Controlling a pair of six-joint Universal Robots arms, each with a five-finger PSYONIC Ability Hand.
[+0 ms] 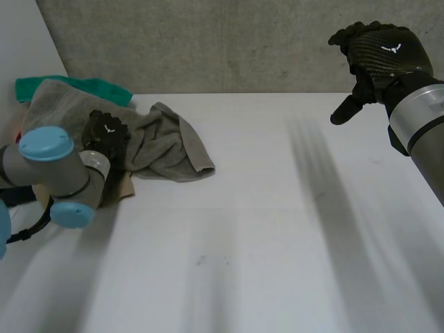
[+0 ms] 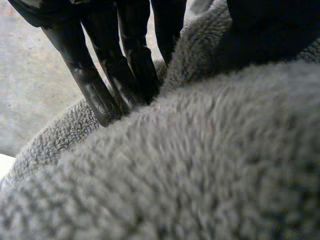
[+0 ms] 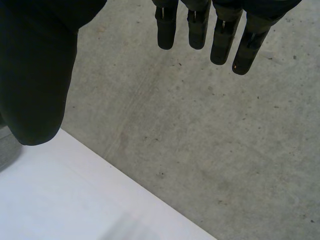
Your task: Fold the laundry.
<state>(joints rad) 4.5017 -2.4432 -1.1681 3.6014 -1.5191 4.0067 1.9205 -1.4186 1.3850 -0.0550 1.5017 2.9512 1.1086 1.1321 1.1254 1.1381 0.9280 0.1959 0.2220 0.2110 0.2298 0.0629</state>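
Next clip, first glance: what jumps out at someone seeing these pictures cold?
A crumpled grey towel lies at the far left of the white table, with the left hand set on its bunched part and a green cloth behind it. The right hand is raised, open, at the table's right side, well apart from any cloth, holding nothing.
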